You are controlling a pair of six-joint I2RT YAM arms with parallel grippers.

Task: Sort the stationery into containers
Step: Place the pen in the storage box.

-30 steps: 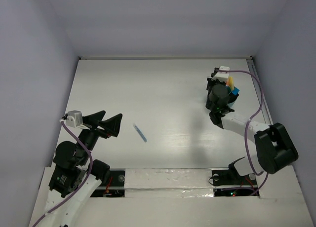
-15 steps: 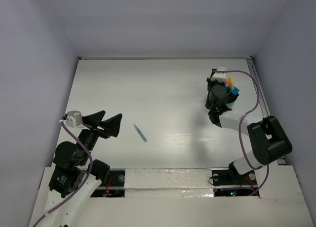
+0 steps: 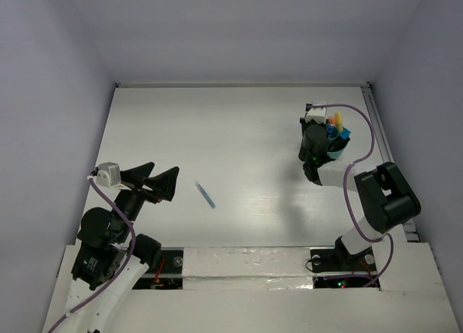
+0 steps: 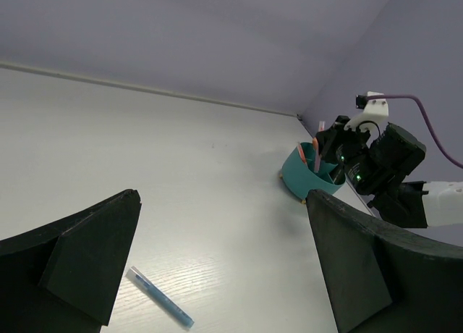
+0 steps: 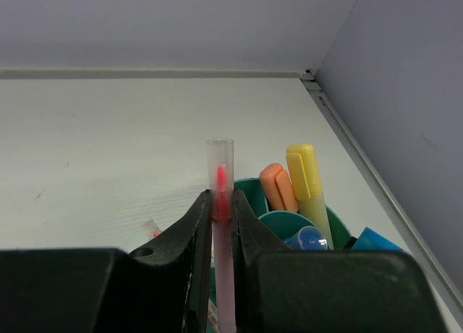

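left claw (image 4: pixel 223 203) hangs spread wide, holding nothing. a blue pen (image 4: pixel 159 298) lies on the surface (image 4: pixel 181 166) just ahead of it. farther off, the right claw (image 5: pixel 221 203) is pinching a pink pen (image 5: pixel 221 175) upright, with the cup (image 4: pixel 304 182) just beneath and beyond its tips. an orange highlighter (image 5: pixel 278 187) and a yellow highlighter (image 5: pixel 307 179) crowd the far side. the risk: let go onto a divider or against those two, the pink pen could tip over the rim and roll off.
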